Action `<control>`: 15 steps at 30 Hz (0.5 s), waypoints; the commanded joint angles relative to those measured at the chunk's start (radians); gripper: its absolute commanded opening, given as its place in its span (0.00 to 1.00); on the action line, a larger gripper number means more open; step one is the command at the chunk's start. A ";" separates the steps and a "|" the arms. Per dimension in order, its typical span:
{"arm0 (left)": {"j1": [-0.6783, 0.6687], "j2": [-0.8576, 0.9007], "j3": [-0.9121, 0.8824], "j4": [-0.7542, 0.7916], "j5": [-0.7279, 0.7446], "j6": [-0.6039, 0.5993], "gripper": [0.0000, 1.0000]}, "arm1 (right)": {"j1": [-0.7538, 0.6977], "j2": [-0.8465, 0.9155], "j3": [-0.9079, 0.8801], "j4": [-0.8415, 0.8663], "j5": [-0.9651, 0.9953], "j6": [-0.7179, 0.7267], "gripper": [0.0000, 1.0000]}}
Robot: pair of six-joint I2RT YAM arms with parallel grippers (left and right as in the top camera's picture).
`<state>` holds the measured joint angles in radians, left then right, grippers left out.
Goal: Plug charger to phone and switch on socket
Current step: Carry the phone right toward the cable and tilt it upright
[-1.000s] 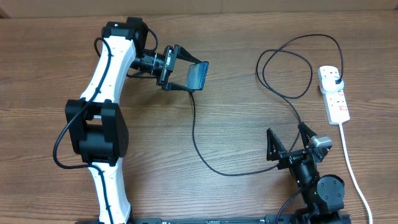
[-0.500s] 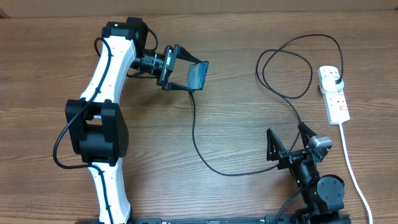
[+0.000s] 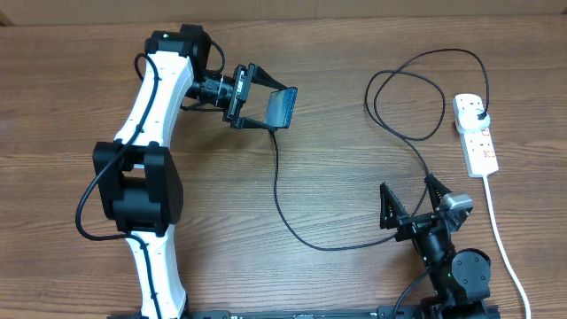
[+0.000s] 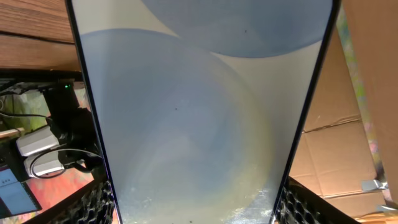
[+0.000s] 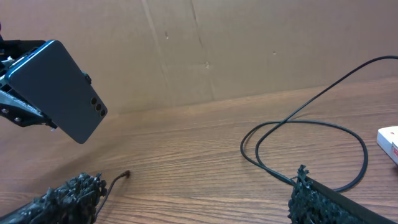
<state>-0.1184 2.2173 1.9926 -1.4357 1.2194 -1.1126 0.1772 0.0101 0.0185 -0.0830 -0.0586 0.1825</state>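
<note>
My left gripper (image 3: pixel 259 106) is shut on the phone (image 3: pixel 283 107) and holds it off the table on its edge. In the left wrist view the lit screen (image 4: pixel 199 106) fills the frame between my fingers (image 4: pixel 199 214). The right wrist view shows the phone's dark back (image 5: pixel 59 90). The charger cable (image 3: pixel 288 217) lies on the table, with its connector tip (image 5: pixel 126 174) free below the phone. Its white plug (image 3: pixel 478 113) sits in the socket (image 3: pixel 479 142). My right gripper (image 3: pixel 410 204) is open and empty over the cable (image 5: pixel 298 124).
The cable forms loose loops (image 3: pixel 407 97) left of the socket. The socket's thick white cord (image 3: pixel 500 239) runs down the right side past my right arm. The socket's corner (image 5: pixel 388 140) shows in the right wrist view. A cardboard wall (image 5: pixel 217 43) stands behind the table.
</note>
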 commanded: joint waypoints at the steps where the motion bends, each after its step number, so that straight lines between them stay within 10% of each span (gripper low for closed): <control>1: -0.006 -0.001 0.034 0.000 0.053 0.033 0.50 | -0.005 -0.007 -0.011 0.003 0.012 -0.001 1.00; 15: -0.006 -0.001 0.034 0.000 -0.042 0.032 0.52 | -0.005 -0.007 -0.011 0.003 -0.014 0.147 1.00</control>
<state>-0.1184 2.2173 1.9926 -1.4357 1.1564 -1.0966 0.1772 0.0101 0.0185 -0.0834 -0.0631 0.2348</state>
